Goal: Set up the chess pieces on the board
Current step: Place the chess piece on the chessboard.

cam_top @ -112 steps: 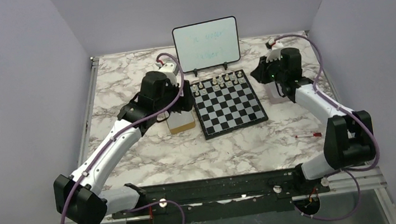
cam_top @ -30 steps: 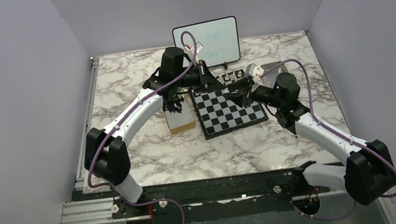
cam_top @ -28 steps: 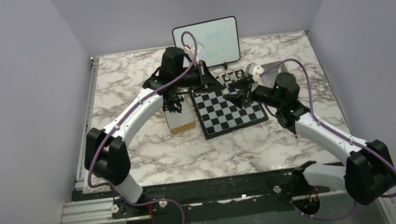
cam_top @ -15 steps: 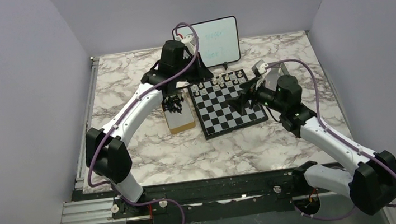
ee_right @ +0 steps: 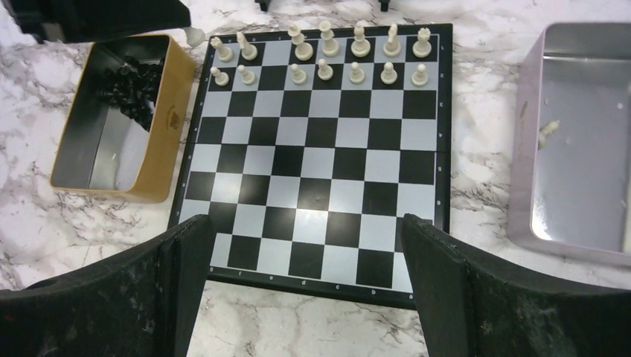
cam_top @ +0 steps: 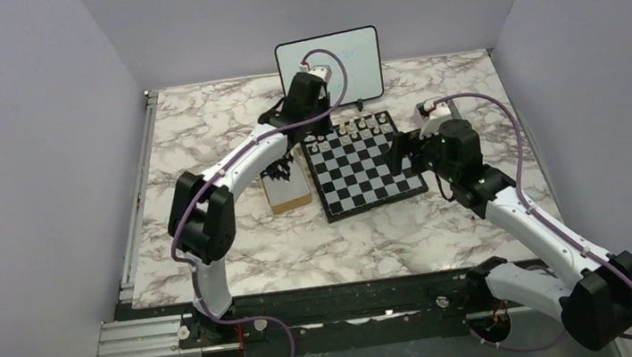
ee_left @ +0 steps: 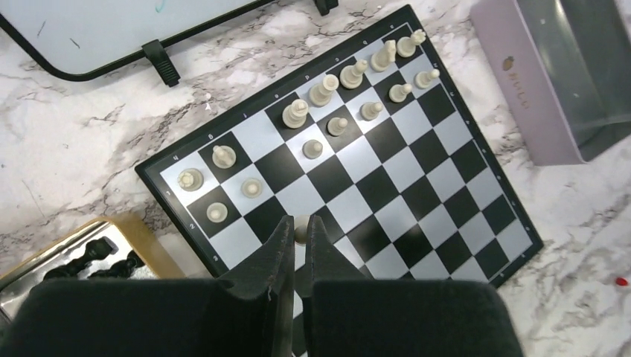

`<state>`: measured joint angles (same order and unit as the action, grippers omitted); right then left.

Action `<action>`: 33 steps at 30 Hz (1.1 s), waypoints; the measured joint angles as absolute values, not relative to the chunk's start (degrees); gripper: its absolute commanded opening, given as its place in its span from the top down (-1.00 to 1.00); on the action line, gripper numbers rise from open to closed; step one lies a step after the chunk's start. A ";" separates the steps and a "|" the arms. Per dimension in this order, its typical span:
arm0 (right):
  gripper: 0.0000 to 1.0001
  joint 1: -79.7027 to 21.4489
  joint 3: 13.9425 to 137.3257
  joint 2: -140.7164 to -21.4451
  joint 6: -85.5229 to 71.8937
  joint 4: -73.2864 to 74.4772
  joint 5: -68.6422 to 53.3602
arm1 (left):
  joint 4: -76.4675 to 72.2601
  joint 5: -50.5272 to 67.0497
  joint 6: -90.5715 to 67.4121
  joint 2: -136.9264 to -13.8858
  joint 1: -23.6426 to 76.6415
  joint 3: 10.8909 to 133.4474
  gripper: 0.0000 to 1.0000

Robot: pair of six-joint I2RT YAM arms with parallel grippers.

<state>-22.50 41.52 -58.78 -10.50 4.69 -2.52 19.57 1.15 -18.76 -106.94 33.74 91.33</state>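
The board lies mid-table with several pale chess pieces standing in its two far rows. My left gripper hangs above the board's far left part, shut on a small pale pawn that shows between its tips. My right gripper is wide open and holds nothing, above the board's near edge; in the top view it is by the board's right side. Black pieces lie in a gold tin.
The gold tin sits just left of the board. A lavender tin right of the board holds one pale piece. A whiteboard on a stand is behind the board. Grey walls close in three sides.
My right gripper opened wide and drew back from the far rows to the board's right side. My left arm swung right, its wrist now over the board's far left corner.
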 measured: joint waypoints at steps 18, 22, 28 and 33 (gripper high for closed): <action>-1.00 -22.50 41.39 -56.75 -15.66 7.70 0.91 | 17.93 -9.74 -16.43 -121.03 37.63 96.84 0.90; -1.00 -22.50 41.39 -56.45 -15.62 7.84 1.23 | 16.95 -10.17 -16.43 -121.97 37.52 96.84 0.90; -1.00 -22.50 41.39 -56.45 -15.35 7.92 1.76 | 14.63 -10.50 -16.38 -123.04 37.60 96.84 0.90; -1.00 -22.50 41.39 -56.45 -14.94 8.19 2.28 | 13.87 -10.81 -16.16 -124.25 37.60 96.90 0.89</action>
